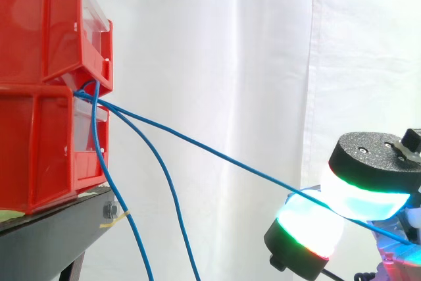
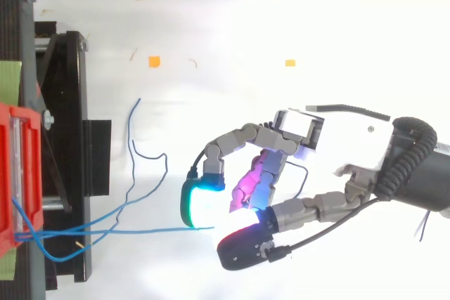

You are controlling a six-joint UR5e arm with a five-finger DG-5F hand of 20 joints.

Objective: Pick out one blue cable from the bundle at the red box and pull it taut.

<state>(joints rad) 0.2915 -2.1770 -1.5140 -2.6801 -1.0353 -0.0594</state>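
Side and top views of the cable-separation task, late stage. The red box [image 1: 39,31] sits on a second red bin [image 1: 33,149] on the black stand [image 1: 59,228], at 9 o'clock in the side view and at 8 o'clock in the top view. The bundle comes out at the seam between the two bins.

One blue cable [image 1: 217,154] is singled out. It runs in a nearly straight line from that seam down toward 4 o'clock, ending at the robot hand [image 2: 302,138]. In the top view the same cable [image 2: 155,229] lies straight along the 9-to-3 o'clock axis. The loose cables [image 1: 168,184] droop away toward 6 o'clock, slack and apart from the chosen one.

Selection therefore appears complete, and the line looks taut or very close to it. By this reading, only a slight further draw away from the box, or holding the tension, is left.

Pose: the arm enters from 3 o'clock in the top view, with the palm turned toward the box. The fingers are curled toward 9 o'clock, and the glowing pads [image 1: 309,225] pinch the blue cable against the thumb. In the side view the robot hand sits low at 4 o'clock, well apart from the bins and before the white curtain [image 1: 230,44].
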